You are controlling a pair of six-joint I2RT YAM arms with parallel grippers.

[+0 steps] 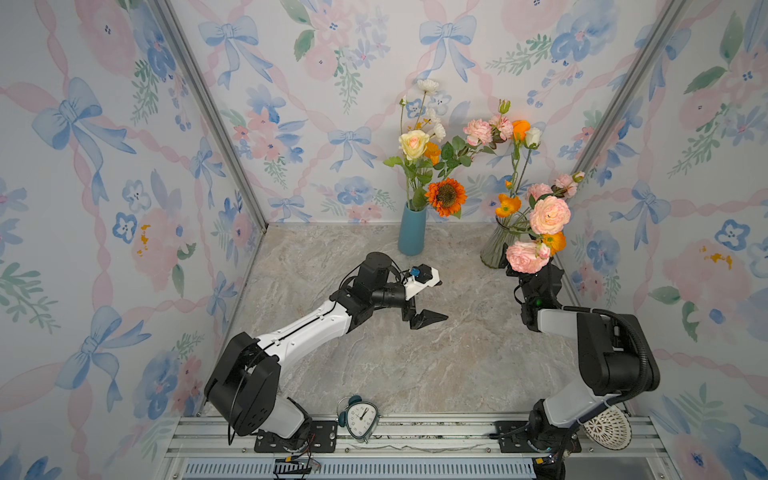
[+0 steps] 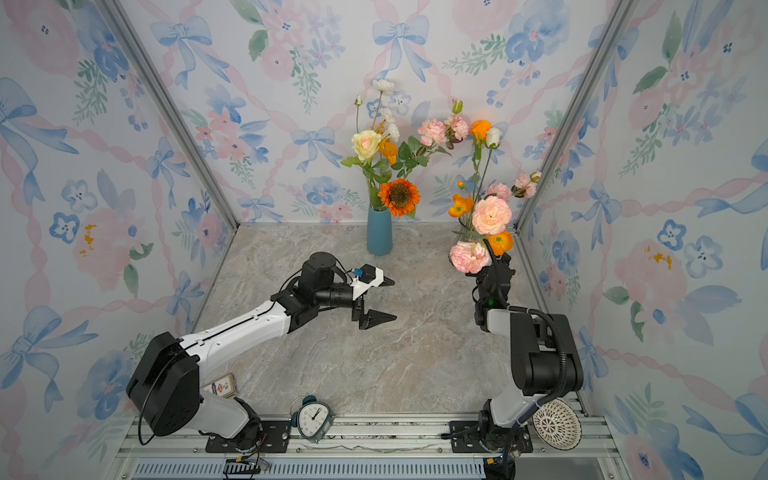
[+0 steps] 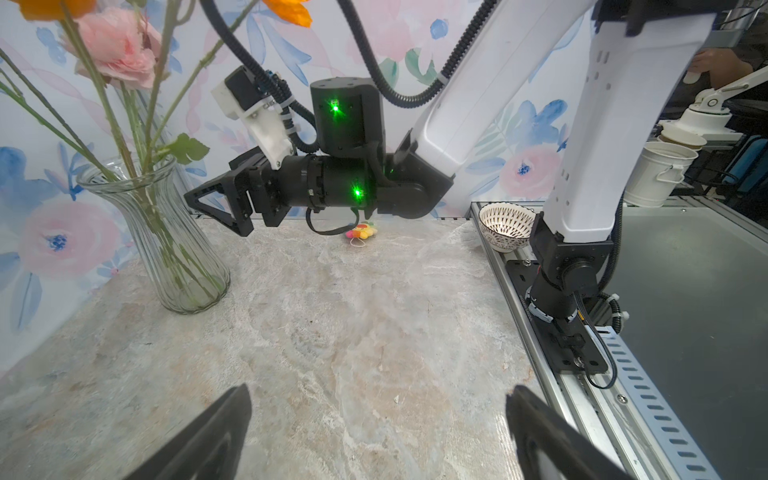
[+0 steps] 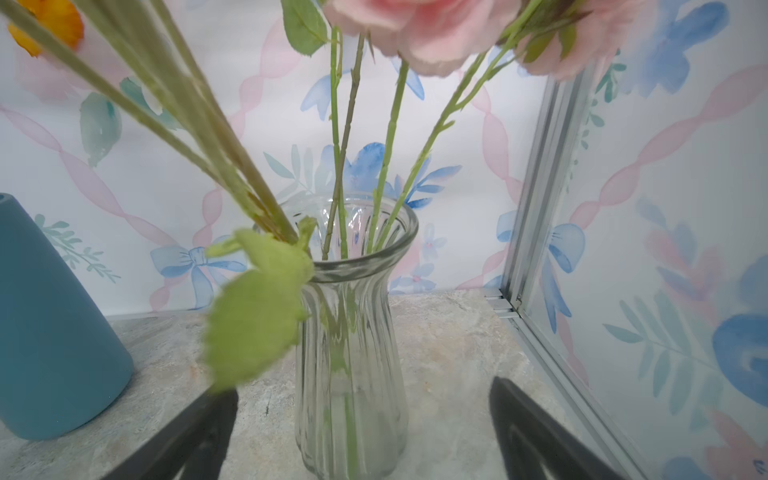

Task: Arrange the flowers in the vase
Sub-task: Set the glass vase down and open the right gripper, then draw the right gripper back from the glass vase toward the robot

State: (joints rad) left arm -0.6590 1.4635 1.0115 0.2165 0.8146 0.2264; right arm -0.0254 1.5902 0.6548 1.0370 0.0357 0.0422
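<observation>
Pink and orange flowers [image 1: 549, 214] stand with their green stems in a clear ribbed glass vase [image 4: 351, 353] at the back right. My right gripper [image 4: 365, 388] is open just in front of this vase, its fingers on either side and apart from the glass, holding nothing. A leaf [image 4: 255, 316] hangs over one finger. In both top views a pink bloom [image 1: 524, 257] hides this gripper. A blue vase [image 1: 412, 230] at the back middle holds a sunflower [image 1: 445, 196], a cream rose and others. My left gripper [image 1: 436, 301] hovers open and empty over mid-table.
An alarm clock [image 1: 360, 417] lies at the front edge and a patterned bowl [image 1: 606, 428] sits by the right arm's base. A small box [image 2: 220, 385] shows behind the left arm. A rainbow plush toy [image 3: 360, 232] lies by the right wall. Walls enclose three sides.
</observation>
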